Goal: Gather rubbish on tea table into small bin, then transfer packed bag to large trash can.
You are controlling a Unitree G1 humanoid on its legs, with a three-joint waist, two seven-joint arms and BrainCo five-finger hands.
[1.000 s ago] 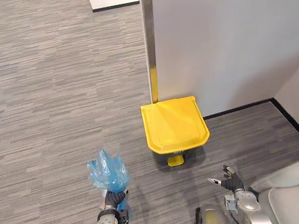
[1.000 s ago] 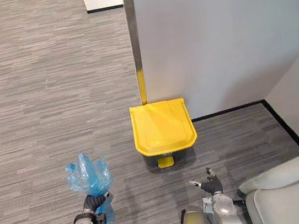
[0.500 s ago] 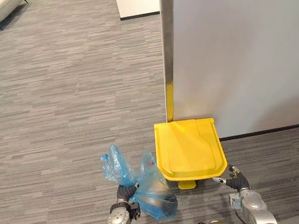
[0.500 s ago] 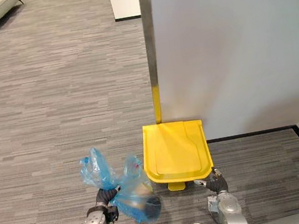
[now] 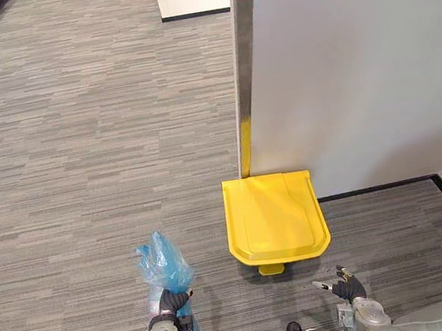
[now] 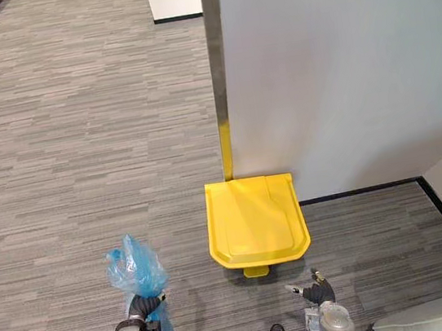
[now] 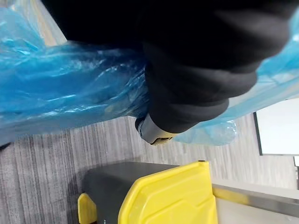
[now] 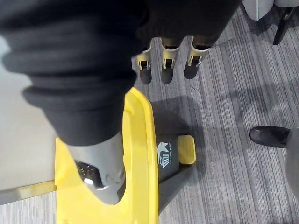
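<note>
The only marking is a small white emblem [image 8: 162, 149] with a line of tiny print under it. It sits on the dark near face of the trash can [image 8: 170, 130], below the yellow lid [image 5: 275, 215] and just beside the yellow pedal [image 8: 186, 150]. The print is too small to read, and the emblem's shape cannot be made out for certain.
</note>
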